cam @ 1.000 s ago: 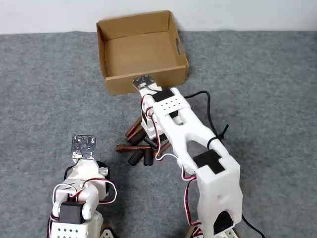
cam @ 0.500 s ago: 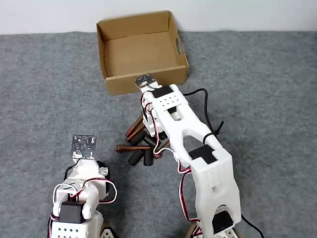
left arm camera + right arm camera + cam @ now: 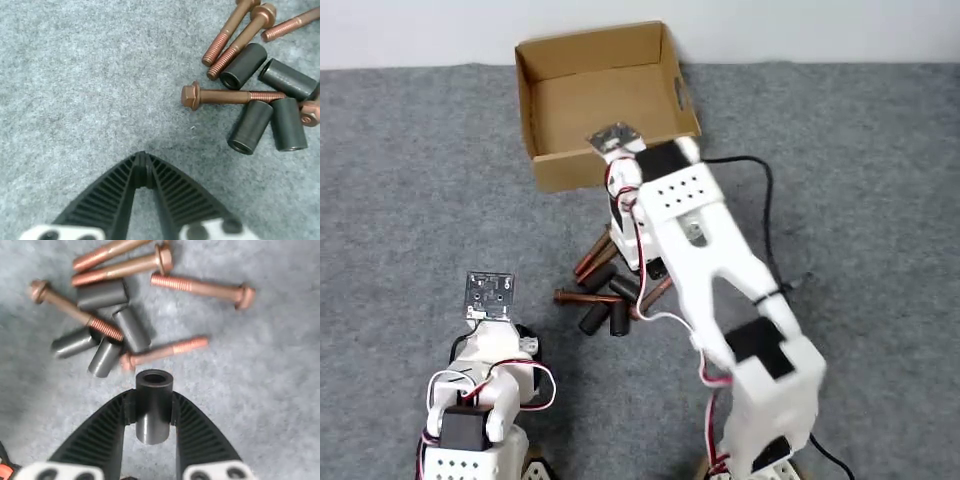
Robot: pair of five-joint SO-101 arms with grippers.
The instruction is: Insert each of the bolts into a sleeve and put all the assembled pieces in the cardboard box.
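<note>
My right gripper (image 3: 152, 396) is shut on a dark sleeve (image 3: 154, 412), held off the mat with its bore facing the pile below. Several copper bolts (image 3: 202, 288) and several more dark sleeves (image 3: 131, 330) lie loose there. In the high view the pile (image 3: 605, 295) sits on the grey mat between the arms, partly under the right arm (image 3: 700, 240). The cardboard box (image 3: 560, 170) stands open just beyond it. My left gripper (image 3: 142, 157) is shut on nothing, low over bare mat a short way from a bolt (image 3: 230, 96) and a sleeve (image 3: 250, 127).
The left arm (image 3: 485, 385) is folded back at the near left edge. A black cable (image 3: 760, 200) trails from the right arm over the mat. Open grey mat stretches to the left and right of the box.
The right arm has risen and its wrist has shifted a little toward the box, away from the pile. The left arm has not moved.
</note>
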